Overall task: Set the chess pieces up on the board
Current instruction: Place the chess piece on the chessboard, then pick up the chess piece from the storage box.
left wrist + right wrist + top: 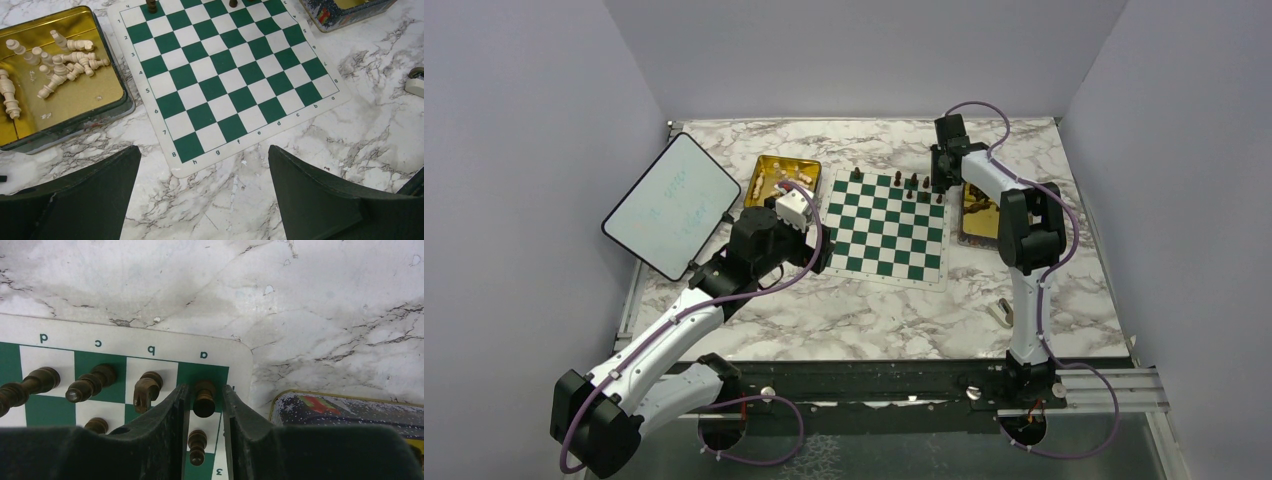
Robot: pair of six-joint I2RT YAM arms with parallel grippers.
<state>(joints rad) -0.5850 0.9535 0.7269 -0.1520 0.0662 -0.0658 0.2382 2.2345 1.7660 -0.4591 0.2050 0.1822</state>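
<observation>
The board (887, 228) lies mid-table, green and white. Several dark chess pieces (912, 183) stand along its far right edge. In the right wrist view a dark piece (204, 400) stands on the corner square by the letter a. My right gripper (205, 388) straddles it, open, with a thin gap on each side. A dark knight (146, 390) and other dark pieces stand to its left, and a pawn (196, 445) stands one row in. My left gripper (204, 148) hangs wide open and empty over bare marble by the board's h8 corner (180, 167). Cream chess pieces (65, 60) lie in a gold tray (85, 95).
A second tray (979, 212) sits right of the board, close under the right arm. A white tablet (672, 205) leans at the far left. A small grey block (1002, 312) lies on the marble at the near right. The cream-piece tray (769, 165) sits just off the board's left side.
</observation>
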